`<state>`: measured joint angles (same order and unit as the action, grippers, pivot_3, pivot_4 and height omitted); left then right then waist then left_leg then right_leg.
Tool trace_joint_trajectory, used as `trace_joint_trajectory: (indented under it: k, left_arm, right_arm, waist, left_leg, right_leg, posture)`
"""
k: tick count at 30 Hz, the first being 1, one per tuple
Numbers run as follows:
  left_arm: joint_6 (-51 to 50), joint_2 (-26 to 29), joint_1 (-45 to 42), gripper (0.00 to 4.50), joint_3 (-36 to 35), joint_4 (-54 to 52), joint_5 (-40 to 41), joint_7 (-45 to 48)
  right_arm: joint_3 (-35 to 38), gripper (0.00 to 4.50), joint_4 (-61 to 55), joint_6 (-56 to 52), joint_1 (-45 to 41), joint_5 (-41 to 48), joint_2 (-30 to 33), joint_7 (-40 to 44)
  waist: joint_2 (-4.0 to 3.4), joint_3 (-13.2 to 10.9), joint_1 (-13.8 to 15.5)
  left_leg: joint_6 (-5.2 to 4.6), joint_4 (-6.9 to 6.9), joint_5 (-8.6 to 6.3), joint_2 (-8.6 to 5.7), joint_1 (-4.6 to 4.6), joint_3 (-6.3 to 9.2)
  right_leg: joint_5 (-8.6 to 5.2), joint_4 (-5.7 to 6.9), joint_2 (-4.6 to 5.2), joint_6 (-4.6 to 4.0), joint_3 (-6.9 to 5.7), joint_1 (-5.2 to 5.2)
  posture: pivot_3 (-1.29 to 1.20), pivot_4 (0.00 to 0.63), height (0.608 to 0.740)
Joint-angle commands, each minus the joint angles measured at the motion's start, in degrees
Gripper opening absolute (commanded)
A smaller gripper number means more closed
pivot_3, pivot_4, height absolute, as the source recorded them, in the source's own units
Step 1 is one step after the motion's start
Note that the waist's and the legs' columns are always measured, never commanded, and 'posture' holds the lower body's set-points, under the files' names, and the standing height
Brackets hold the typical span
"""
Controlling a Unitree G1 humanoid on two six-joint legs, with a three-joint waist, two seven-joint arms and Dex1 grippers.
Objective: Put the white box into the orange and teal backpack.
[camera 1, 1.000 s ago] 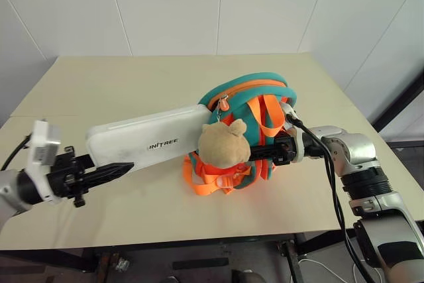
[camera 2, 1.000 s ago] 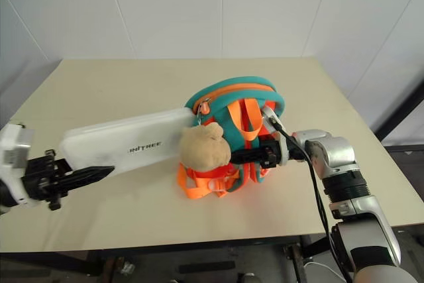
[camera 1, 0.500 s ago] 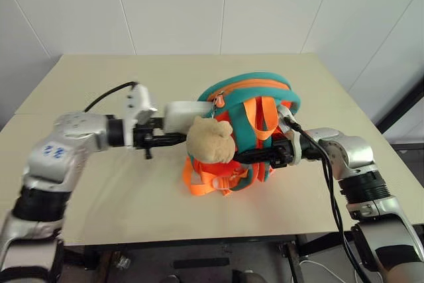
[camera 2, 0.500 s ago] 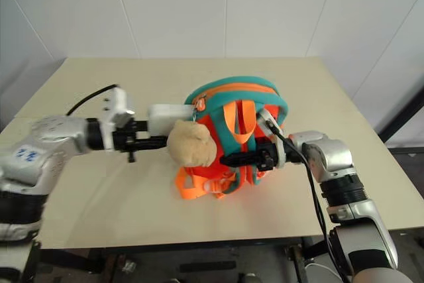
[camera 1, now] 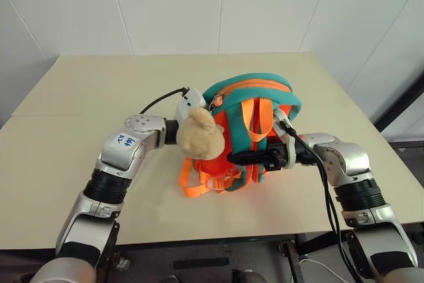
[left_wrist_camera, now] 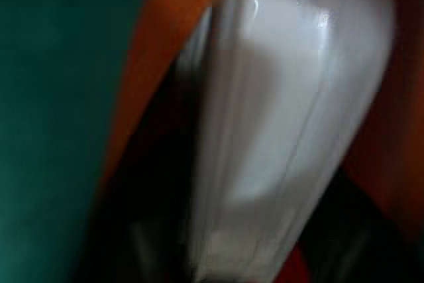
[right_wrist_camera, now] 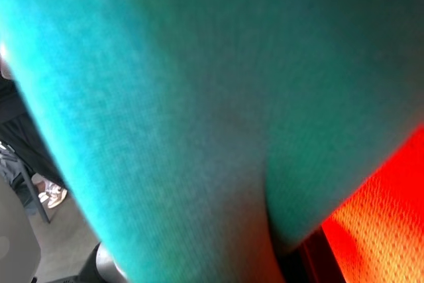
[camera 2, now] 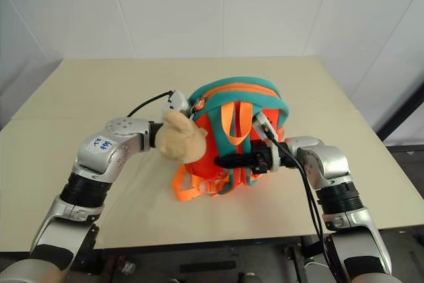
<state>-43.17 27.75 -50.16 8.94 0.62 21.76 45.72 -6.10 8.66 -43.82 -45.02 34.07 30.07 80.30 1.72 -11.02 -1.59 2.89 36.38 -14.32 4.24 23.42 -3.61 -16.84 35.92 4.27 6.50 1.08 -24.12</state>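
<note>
Two arms meet at the orange and teal backpack (camera 1: 255,107) in the left eye view. It stands near the middle of the table (camera 1: 86,87), strap side toward us, with its teal-trimmed top edge arching away from us. A tan plush bear charm (camera 1: 201,138) hangs at its left side. The left hand (camera 1: 180,118) reaches in from the left and disappears behind the bear, right at the backpack's upper left edge. We cannot tell from here whether this hand is apart or together. The right hand (camera 1: 246,158) comes in level from the right, lying across the orange straps (camera 1: 246,120) low on the front. Its black fingers (camera 1: 240,158) are closed together, pinching the backpack there.

From the right eye view we see the same layout. The bear (camera 2: 180,138) covers the end of the left arm (camera 2: 109,150), and the right hand (camera 2: 232,161) is clamped on the backpack's front webbing.

Close up in the left wrist view, the white box (left_wrist_camera: 291,117) runs away from the camera, glossy and blurred. Orange fabric (left_wrist_camera: 169,51) and teal trim (left_wrist_camera: 59,117) lie on one side of it and more orange on the other, so the box sits within the backpack's opening.

Only teal fabric (right_wrist_camera: 199,97) presses against the lens in the right wrist view, with orange mesh (right_wrist_camera: 384,210) at one corner.
</note>
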Motion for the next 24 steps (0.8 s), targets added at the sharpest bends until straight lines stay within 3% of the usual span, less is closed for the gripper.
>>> trace_joint_trajectory:
  k: [1, 5, 10, 16, 24]
  left_arm:
    - [1.2, 2.4, 1.1, 3.49, -3.7, -3.3, 2.1, 2.8]
    - [4.3, 7.3, 3.3, 4.49, -6.0, -4.4, 3.7, 8.8]
    - [9.4, 16.1, 6.9, 4.49, -9.4, -2.6, 5.3, 19.1]
    - [13.4, 22.5, 9.6, 4.49, -12.6, -0.7, 5.9, 26.0]
    - [12.1, 20.5, 12.9, 4.49, -17.4, -8.9, 12.1, 24.2]
  right_arm:
    - [1.2, 0.0, -2.4, 0.0, 0.5, 1.3, -0.1, -0.9]
    - [1.3, 0.0, -2.4, 0.3, 0.6, 1.4, -0.1, -1.5]
    - [1.2, 0.0, -1.3, 0.8, -0.1, 1.0, -0.3, -1.6]
    - [0.9, 0.0, -0.1, 1.6, -0.7, 0.5, -0.4, -1.7]
    - [0.7, 0.0, 0.6, 2.1, -0.8, -0.1, -0.5, -1.8]
  waist:
    - [0.0, 0.0, -0.1]
    - [0.0, 0.0, -0.2]
    - [-0.01, 0.0, -0.2]
    - [0.0, 0.0, 0.2]
    - [0.0, 0.0, 0.1]
  left_leg:
    - [0.01, 0.0, 0.0, 0.0, -0.03, 0.0]
    - [0.05, -0.02, 0.03, 0.07, -0.11, -0.04]
    - [0.06, -0.09, 0.03, 0.14, -0.14, -0.09]
    - [0.03, -0.06, 0.01, 0.13, -0.08, -0.11]
    - [0.01, -0.06, 0.0, 0.14, -0.08, -0.12]
  right_leg:
    - [0.0, 0.03, 0.0, 0.0, 0.0, 0.0]
    - [0.0, 0.11, -0.08, 0.0, 0.05, 0.0]
    - [-0.01, 0.06, -0.15, -0.03, 0.08, -0.01]
    - [-0.02, 0.01, -0.14, -0.04, 0.09, -0.01]
    - [-0.02, 0.03, -0.14, -0.04, 0.1, -0.01]
  posture:
    - [0.0, 0.15, 0.74]
    - [0.0, 0.15, 0.74]
    - [0.0, 0.15, 0.74]
    - [0.0, 0.15, 0.74]
    - [0.0, 0.15, 0.74]
